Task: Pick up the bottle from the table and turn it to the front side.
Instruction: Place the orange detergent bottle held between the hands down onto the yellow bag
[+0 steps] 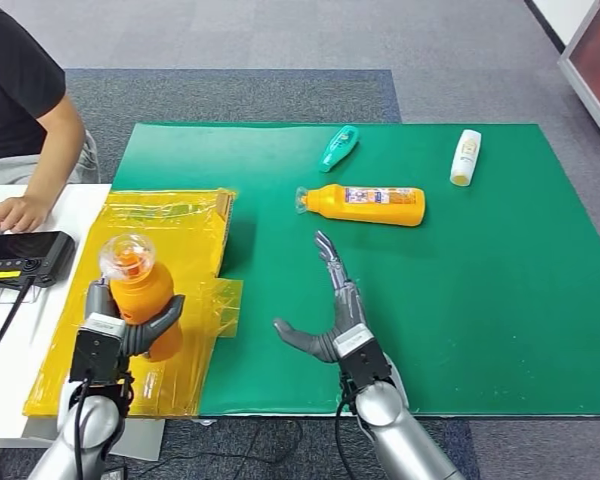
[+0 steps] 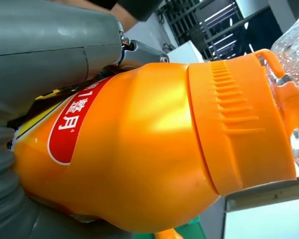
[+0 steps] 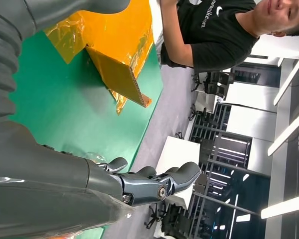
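Left hand (image 1: 123,325) clamps the orange bottle (image 1: 140,290) upright over the yellow sheet (image 1: 184,235); right hand (image 1: 335,315) spread, holding nothing, beside that sheet. Left wrist: glossy rigid plastic, probably slippery and light; I'd hold the waist below the ribbed cap (image 2: 242,124).

You get bright, even overhead light in the head view, with soft short shadows on the green worktop (image 1: 470,300). The orange bottle (image 2: 140,144) shows broad glare up close. Ceiling light strips (image 3: 287,132) blow out slightly.
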Controlling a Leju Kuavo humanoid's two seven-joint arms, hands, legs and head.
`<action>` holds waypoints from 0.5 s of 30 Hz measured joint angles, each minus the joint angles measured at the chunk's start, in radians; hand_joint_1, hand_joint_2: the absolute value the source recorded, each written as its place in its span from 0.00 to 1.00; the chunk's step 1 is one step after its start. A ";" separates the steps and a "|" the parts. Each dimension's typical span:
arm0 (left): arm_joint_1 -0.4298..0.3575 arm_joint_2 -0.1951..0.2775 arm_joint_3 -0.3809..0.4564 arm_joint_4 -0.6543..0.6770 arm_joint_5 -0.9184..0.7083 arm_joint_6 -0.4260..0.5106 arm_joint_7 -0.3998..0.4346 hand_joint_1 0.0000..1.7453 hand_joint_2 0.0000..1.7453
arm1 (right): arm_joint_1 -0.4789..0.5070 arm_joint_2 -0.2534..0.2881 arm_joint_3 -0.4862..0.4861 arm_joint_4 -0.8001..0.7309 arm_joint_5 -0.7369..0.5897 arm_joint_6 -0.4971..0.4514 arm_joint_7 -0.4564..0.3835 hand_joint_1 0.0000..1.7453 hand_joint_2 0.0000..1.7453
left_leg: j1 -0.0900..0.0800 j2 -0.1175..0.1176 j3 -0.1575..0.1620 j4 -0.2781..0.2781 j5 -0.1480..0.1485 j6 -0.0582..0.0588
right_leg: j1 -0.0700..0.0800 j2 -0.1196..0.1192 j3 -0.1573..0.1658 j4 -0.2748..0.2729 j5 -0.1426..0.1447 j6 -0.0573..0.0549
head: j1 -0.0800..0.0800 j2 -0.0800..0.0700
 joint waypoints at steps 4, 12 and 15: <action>-0.002 0.005 0.021 0.012 -0.049 -0.003 0.011 1.00 1.00 | 0.002 0.000 -0.005 0.000 0.008 0.005 0.000 0.00 1.00 | 0.000 0.000 0.000 0.000 0.000 0.000 | 0.000 0.000 0.000 0.000 0.000 0.000 | 0.000 0.000; -0.006 0.006 0.048 0.029 -0.074 -0.004 0.022 1.00 1.00 | 0.007 0.000 -0.014 0.000 0.019 0.007 0.000 0.00 1.00 | 0.000 0.000 0.000 0.000 0.000 0.000 | 0.000 0.000 0.000 0.000 0.000 0.000 | 0.000 0.000; -0.007 0.005 0.053 0.033 -0.074 -0.011 0.028 1.00 1.00 | 0.011 0.000 -0.017 0.000 0.020 0.007 0.000 0.00 1.00 | 0.000 0.000 0.000 0.000 0.000 0.000 | 0.000 0.000 0.000 0.000 0.000 0.000 | 0.000 0.000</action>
